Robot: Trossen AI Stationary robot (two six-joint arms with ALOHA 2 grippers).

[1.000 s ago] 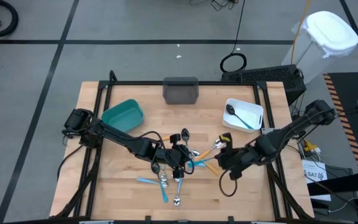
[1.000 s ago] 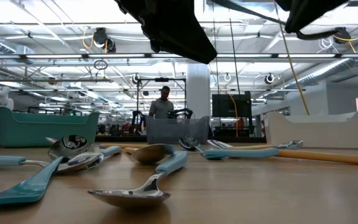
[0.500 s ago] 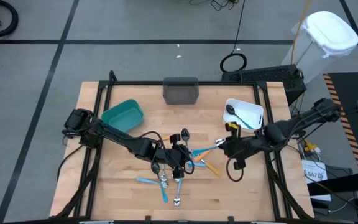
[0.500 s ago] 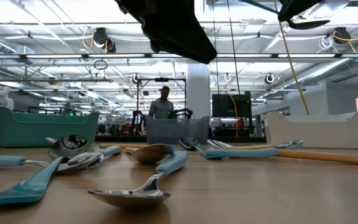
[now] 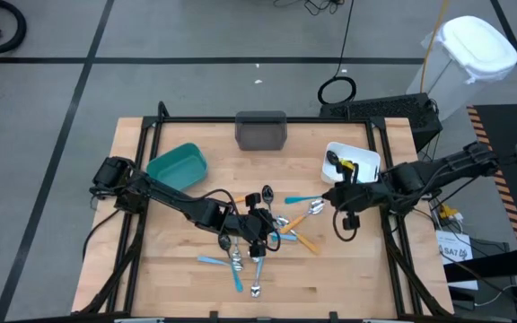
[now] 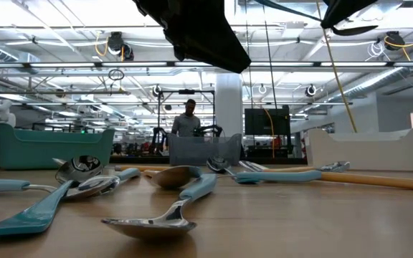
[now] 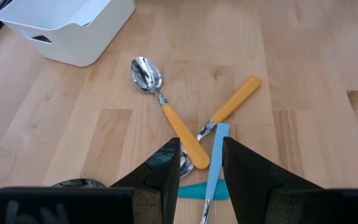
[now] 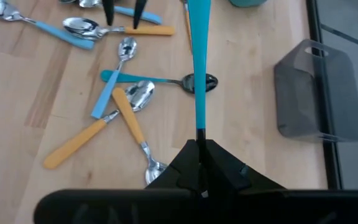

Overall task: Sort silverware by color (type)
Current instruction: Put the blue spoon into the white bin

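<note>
Several spoons with blue, orange or plain handles lie in a loose pile [image 5: 258, 238] at the table's middle. My left gripper [image 5: 257, 235] hovers open over this pile; in its wrist view its fingers [image 7: 201, 171] stand on either side of a blue handle [image 7: 214, 155] below. My right gripper [image 5: 333, 195] is shut on a blue-handled utensil [image 5: 300, 197] between the pile and the white bin [image 5: 366, 154]. The utensil's head is hidden in the fingers. My right gripper pinches the blue-handled utensil between its two shut fingers at the thin neck [image 8: 199, 135], where the handle ends. The fingers lie along the utensil. The blue handle [image 8: 198, 62] sticks straight out past the fingertips toward the table's left, clear of the table.
The white bin holds a black spoon with a blue handle [image 5: 339, 166]. A teal bin [image 5: 178, 164] stands at the far left and a grey bin [image 5: 261, 131] at the far middle. Orange-handled spoons [image 8: 129, 118] lie below the right gripper. A person [image 6: 186, 120] stands far beyond the table.
My right gripper has carried the blue-handled utensil toward the table's far edge and a little right, toward the white bin, staying shut on it. The handle still points toward the table's left.
</note>
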